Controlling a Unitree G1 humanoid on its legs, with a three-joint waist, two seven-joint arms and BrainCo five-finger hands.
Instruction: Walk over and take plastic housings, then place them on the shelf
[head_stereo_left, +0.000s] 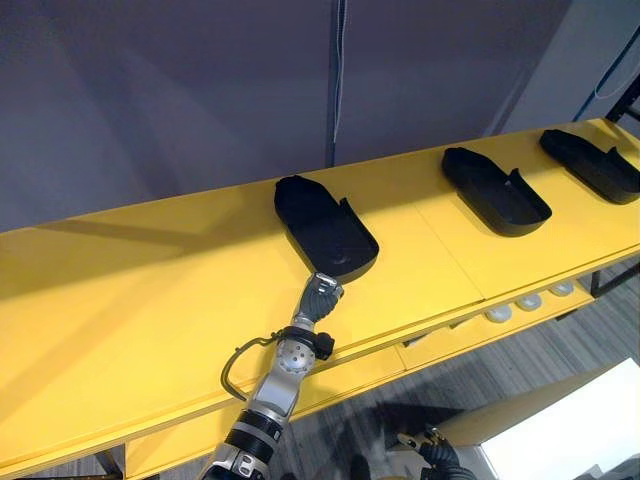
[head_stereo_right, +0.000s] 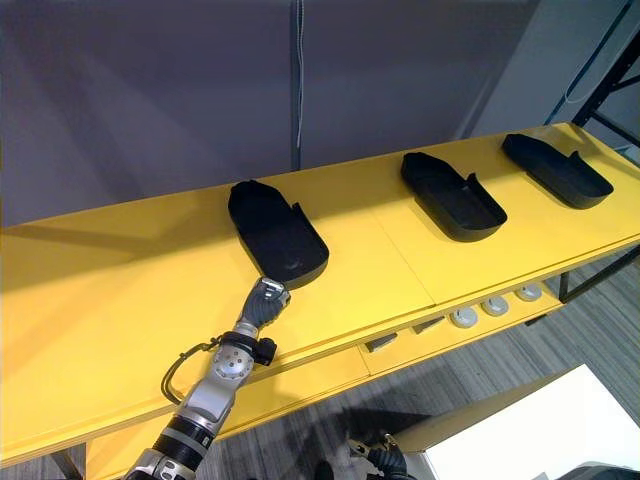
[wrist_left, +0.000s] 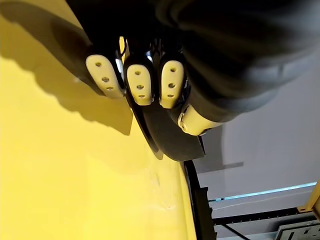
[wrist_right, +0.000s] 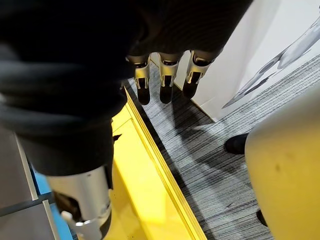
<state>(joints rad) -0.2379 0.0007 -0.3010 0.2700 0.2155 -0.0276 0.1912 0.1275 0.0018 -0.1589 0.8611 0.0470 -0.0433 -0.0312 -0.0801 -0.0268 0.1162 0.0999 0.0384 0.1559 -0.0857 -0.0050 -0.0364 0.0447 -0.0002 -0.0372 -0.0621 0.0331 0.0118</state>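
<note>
Three black plastic housings lie along the yellow shelf (head_stereo_left: 130, 330). The nearest housing (head_stereo_left: 325, 225) rests in the middle, a second housing (head_stereo_left: 495, 190) to its right and a third housing (head_stereo_left: 592, 163) at the far right end. My left hand (head_stereo_left: 320, 295) reaches over the shelf's front edge to the nearest housing's near end. In the left wrist view its fingers (wrist_left: 140, 82) are curled and pinch the housing's rim (wrist_left: 167, 137) against the thumb (wrist_left: 192, 120). My right hand (wrist_right: 165, 80) hangs low beside the shelf front, fingers straight, holding nothing.
A lower yellow tier under the shelf carries small white round parts (head_stereo_left: 527, 301). A pale table corner (head_stereo_left: 565, 430) stands at the lower right on grey carpet. A grey wall backs the shelf. The shelf's left half (head_stereo_right: 90, 320) is bare.
</note>
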